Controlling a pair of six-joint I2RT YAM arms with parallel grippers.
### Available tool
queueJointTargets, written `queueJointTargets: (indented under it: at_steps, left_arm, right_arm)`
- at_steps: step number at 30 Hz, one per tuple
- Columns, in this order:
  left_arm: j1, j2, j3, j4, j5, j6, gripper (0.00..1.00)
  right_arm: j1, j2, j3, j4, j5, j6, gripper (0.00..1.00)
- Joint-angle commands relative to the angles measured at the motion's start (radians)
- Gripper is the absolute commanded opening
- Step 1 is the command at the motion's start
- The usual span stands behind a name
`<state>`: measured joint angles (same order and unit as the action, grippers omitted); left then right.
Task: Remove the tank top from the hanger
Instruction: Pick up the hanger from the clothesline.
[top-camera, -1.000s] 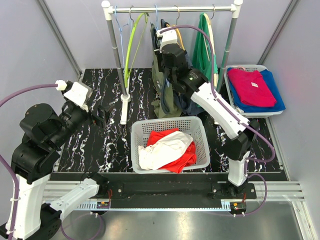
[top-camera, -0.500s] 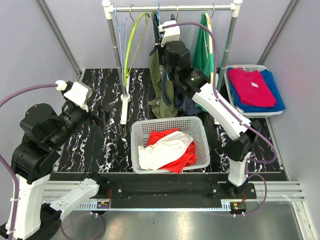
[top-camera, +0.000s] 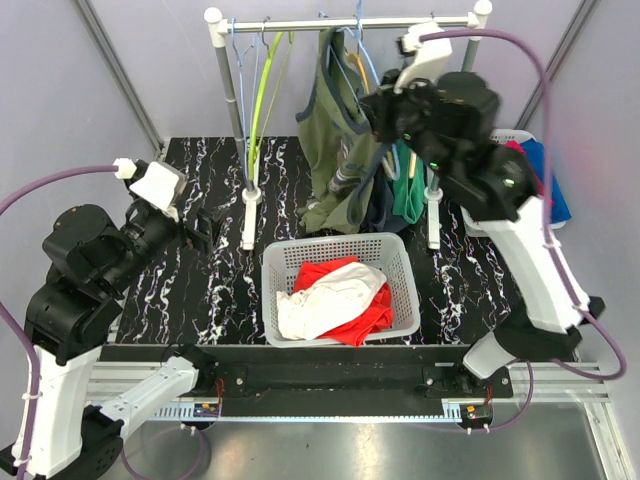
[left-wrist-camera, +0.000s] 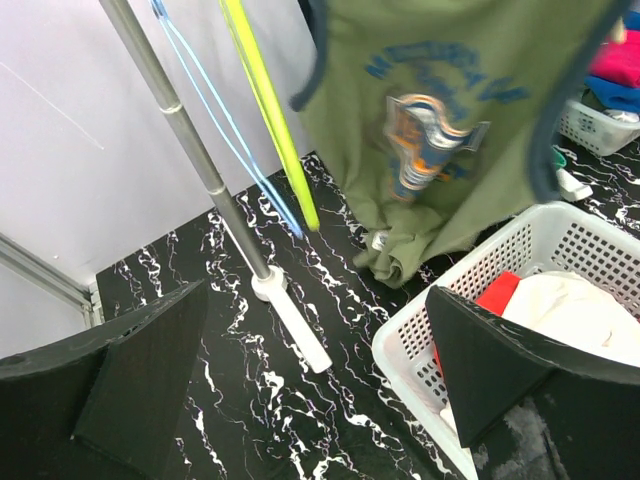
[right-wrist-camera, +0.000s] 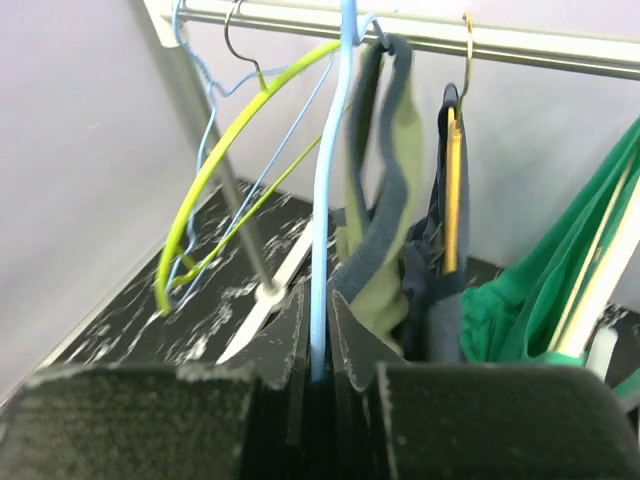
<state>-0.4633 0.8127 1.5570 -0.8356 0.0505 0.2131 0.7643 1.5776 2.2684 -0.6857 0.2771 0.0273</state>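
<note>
My right gripper (right-wrist-camera: 318, 345) is clamping the thin blue hanger (right-wrist-camera: 322, 200) while the olive tank top (left-wrist-camera: 440, 140) is dangling from it up at the rail (top-camera: 300, 22). It's looking light and floppy, so I'm eyeing a strap (right-wrist-camera: 385, 180) or the hem (left-wrist-camera: 400, 262) for my wide-apart left gripper (left-wrist-camera: 315, 345). The blue chest lettering (left-wrist-camera: 440, 65) is blurring, unreadable

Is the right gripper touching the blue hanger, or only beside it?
Touching. The right wrist view shows the right gripper shut on the blue hanger, the wire pinched between its fingertips.
</note>
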Motion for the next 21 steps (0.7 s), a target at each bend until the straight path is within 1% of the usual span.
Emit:
queueJointTargets:
  at_steps: [1, 3, 7, 8, 12, 15, 16, 20, 21]
  left_arm:
    - [0.003, 0.02, 0.026, 0.053, 0.011, 0.002, 0.99]
    - [0.003, 0.025, 0.038, 0.05, 0.02, -0.001, 0.99]
    - [0.003, 0.036, 0.046, 0.047, 0.031, -0.006, 0.99]
    - [0.003, 0.036, 0.043, 0.047, 0.031, -0.006, 0.99]
    - [0.003, 0.037, 0.035, 0.046, 0.023, 0.005, 0.99]
    - [0.003, 0.037, 0.032, 0.046, 0.018, 0.005, 0.99]
    - [0.003, 0.039, 0.031, 0.046, 0.018, 0.006, 0.99]
    - [0.003, 0.046, 0.034, 0.046, 0.02, 0.002, 0.99]
    - [0.003, 0.048, 0.034, 0.047, 0.02, 0.003, 0.99]
  right_arm:
    - [-0.003, -0.099, 0.19, -0.087, -0.2, 0.055, 0.0]
    - [-0.005, -0.128, 0.226, -0.12, -0.228, 0.068, 0.0]
    - [-0.003, -0.229, 0.226, -0.084, -0.274, 0.088, 0.0]
    - [-0.003, -0.241, 0.223, -0.077, -0.321, 0.089, 0.0]
    - [-0.005, -0.274, 0.23, -0.089, -0.383, 0.092, 0.0]
    - [-0.003, -0.275, 0.195, -0.123, -0.313, 0.08, 0.01]
    - [-0.003, -0.266, 0.178, -0.132, -0.256, 0.074, 0.0]
    - [-0.003, -0.234, 0.083, -0.155, -0.194, 0.092, 0.0]
    - [-0.005, -0.232, 0.033, -0.149, -0.194, 0.095, 0.0]
